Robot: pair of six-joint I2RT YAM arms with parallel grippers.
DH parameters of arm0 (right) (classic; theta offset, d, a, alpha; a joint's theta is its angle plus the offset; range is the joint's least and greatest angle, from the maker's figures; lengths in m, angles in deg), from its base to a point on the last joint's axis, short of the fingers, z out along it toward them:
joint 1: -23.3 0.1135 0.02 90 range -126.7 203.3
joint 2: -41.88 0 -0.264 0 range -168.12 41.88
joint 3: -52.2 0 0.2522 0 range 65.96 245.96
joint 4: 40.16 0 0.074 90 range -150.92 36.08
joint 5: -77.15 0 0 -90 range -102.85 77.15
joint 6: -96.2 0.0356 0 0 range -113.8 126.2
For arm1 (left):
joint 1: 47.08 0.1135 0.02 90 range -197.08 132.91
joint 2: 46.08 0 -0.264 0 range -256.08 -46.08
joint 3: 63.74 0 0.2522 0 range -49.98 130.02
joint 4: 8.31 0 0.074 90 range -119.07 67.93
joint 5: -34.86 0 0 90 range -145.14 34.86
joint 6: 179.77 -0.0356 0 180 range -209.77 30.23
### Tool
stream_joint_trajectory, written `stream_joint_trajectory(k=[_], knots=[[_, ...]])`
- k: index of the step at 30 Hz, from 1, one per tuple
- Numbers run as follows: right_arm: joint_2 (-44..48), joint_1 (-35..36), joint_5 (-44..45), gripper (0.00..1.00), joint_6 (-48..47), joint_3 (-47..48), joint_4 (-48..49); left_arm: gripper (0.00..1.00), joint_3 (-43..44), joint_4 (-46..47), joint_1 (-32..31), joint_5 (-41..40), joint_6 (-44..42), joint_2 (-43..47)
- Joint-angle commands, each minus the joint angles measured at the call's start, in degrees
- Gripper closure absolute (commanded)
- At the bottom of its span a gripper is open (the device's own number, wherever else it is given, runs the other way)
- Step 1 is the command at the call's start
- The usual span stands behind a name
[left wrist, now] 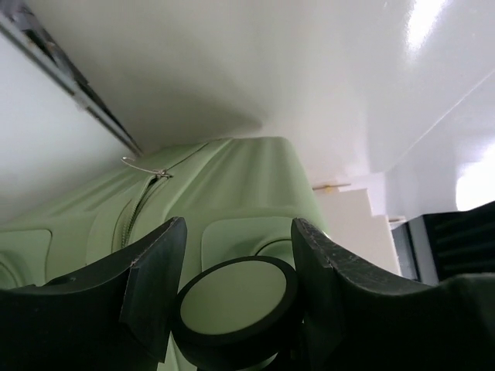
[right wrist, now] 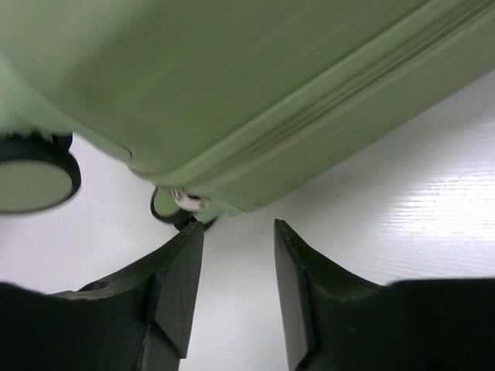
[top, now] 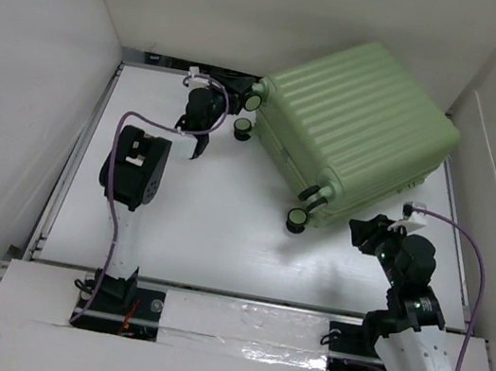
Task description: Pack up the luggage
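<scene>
Luggage (top: 354, 127) lies zipped shut, so packing seems nearly done. Left end effector (left wrist: 237, 251) straddles its wheel (left wrist: 232, 297), grip uncertain; right end effector (right wrist: 238, 232) stands open, empty.

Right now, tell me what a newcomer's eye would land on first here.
The big pale green luggage, closed, lying across the far right of the table. The left gripper straddles a caster wheel, and the right gripper hangs open just short of the zipper pull.

We see the luggage (top: 361, 119) lying flat and zipped shut, ribbed shell up, on the white desk (top: 210, 237), toward its far right corner, skewed to the edges.
</scene>
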Motion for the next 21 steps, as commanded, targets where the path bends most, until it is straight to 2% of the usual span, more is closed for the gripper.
stream_joint_trajectory(k=[1, 3, 6, 10, 13, 16, 17, 18, 20, 21], knots=[[-2.64, 0.14, 2.24, 0.58, 0.15, 1.7, 5.69, 1.0, -9.18, 9.04, 1.48, -4.36, -7.11, 11.08], [-4.31, 0.14, 1.63, 0.63, -0.2, 2.14, 8.76, 1.0, -16.54, 13.61, 1.49, -4.18, -10.01, 15.92], [-7.31, 0.14, 2.59, 0.63, -0.64, 3.37, 9.92, 1.0, -26.04, 18.19, 1.49, -5.67, -13.09, 22.42], [-9.07, 0.14, 3.04, 0.53, -1.43, 4.16, 11.58, 1.0, -38.97, 24.43, 0.18, -5.41, -14.06, 31.03], [-11.61, 0.14, 2.42, 0.5, -2.4, 4.69, 12.82, 1.0, -50.66, 28.73, -1.14, -6.2, -14.5, 39.47], [-17.14, 0.14, -2.05, 0.52, -4.77, 6.52, 17.2, 1.0, -59.81, 26.82, -2.54, -7.78, -17.29, 49.22], [-18.72, 0.14, -4.41, 0.53, -5.47, 7.06, 19.3, 1.0, -61.31, 22.89, -3.42, -8.05, -18.53, 54.64], [-21.35, 0.14, -5.04, 0.6, -5.65, 7.76, 19.84, 1.0, -63.67, 20.16, -3.95, -8.48, -19.5, 57.65], [-23.12, -0.39, -6.45, 0.62, -5.83, 9.78, 20.72, 1.0, -65.45, 12.27, -4.74, -10.06, -22.22, 65.89], [-23.74, -0.39, -6.72, 0.71, -5.74, 9.96, 21.51, 1.0, -66.76, 9.35, -4.75, -10.77, -22.84, 68.73]])
